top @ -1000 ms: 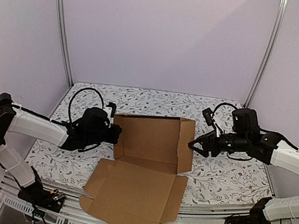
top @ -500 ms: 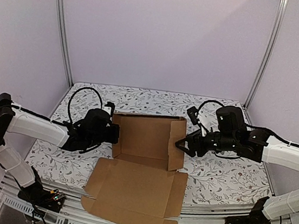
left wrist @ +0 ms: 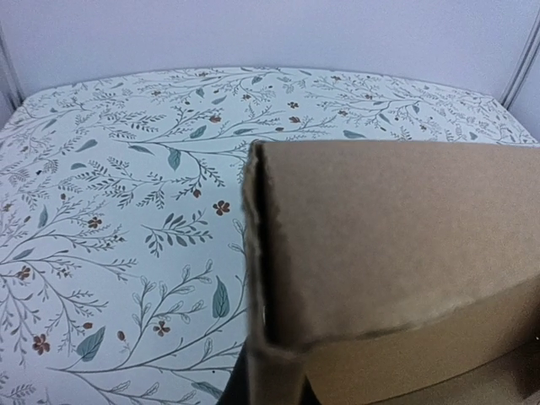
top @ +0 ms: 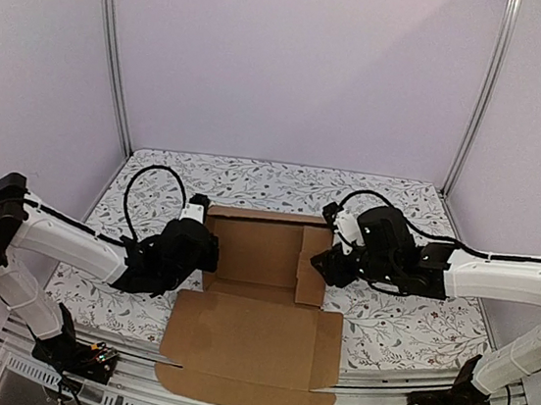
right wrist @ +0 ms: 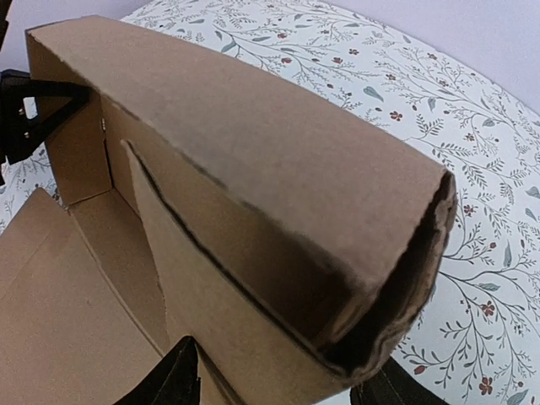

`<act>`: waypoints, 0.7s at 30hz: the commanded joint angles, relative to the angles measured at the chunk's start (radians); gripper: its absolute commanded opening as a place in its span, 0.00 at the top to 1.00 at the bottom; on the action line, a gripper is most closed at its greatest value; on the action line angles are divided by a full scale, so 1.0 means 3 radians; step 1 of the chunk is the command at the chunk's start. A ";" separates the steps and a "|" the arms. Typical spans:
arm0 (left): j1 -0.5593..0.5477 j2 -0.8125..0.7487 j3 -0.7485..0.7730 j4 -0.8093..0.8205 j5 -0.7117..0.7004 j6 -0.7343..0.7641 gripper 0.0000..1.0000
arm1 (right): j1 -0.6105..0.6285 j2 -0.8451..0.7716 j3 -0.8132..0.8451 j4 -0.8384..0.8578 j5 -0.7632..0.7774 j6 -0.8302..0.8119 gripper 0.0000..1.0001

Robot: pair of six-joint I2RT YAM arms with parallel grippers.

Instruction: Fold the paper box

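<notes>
The right gripper (top: 318, 264) is being held partly closed around the folded-over right wall of the paper box (top: 249, 333), its fingers (right wrist: 179, 378) straddling that wall and its arm being stretched in low from the right. The left gripper (top: 207, 254) is being set against the left wall, and its opening cannot be told. The box is being borne mid-tabletop (top: 384, 320), with its front panel lying flat.

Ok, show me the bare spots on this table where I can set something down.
Free: the far strip of table between the paper box and the back wall; also the near-right corner beside its flat lid panel. Crowded: the middle, where the left gripper and right gripper flank the box, and the near edge, covered by that panel.
</notes>
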 commanded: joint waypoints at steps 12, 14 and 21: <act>-0.0630 0.0505 -0.0311 0.1361 -0.0947 0.0469 1.00 | 0.0057 0.0150 -0.0609 0.1226 0.0716 0.0190 0.44; -0.0710 0.0573 -0.0326 0.1507 -0.1070 0.0580 1.00 | 0.0071 0.0159 -0.0673 0.1331 0.0779 0.0190 0.44; -0.0903 0.0744 -0.0315 0.1817 -0.1343 0.0712 1.00 | 0.0212 0.0190 -0.0845 0.1598 0.1048 0.0219 0.48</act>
